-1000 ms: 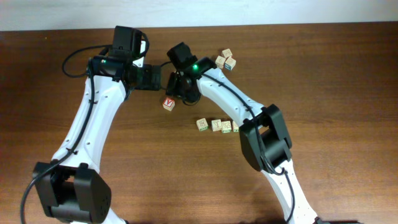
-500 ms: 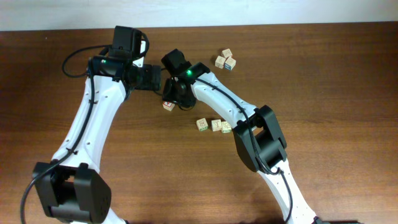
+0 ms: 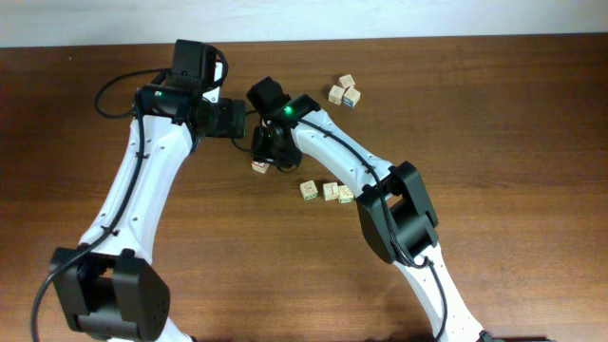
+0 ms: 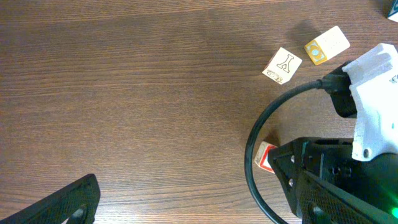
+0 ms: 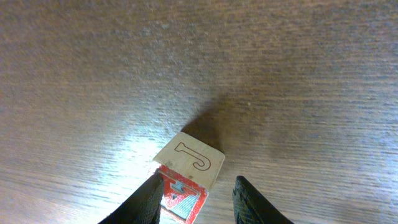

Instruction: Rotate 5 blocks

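Observation:
The red-and-white block (image 5: 186, 186) lies on the table with a pale J face (image 5: 191, 160) toward the camera. My right gripper (image 5: 198, 200) straddles it. One finger (image 5: 148, 200) touches the red face; the other stands a little off, so the gripper is only partly open. From above, that block (image 3: 257, 168) peeks out under the right gripper (image 3: 263, 158). Three more blocks (image 3: 330, 191) sit in a row to its right. In the left wrist view I see two of them (image 4: 282, 65) and an edge of the red block (image 4: 265, 155). My left gripper (image 3: 243, 121) is open and empty, just up-left of the right one.
Three further cubes (image 3: 344, 92) lie at the back right, one with blue markings. The right arm's white link and black cable (image 4: 258, 149) cross close in front of the left gripper. The table's far edge (image 3: 380, 38) runs along the top.
My right gripper has moved toward the front and down over the red block, and its jaws have narrowed around it. The left arm has stayed put.

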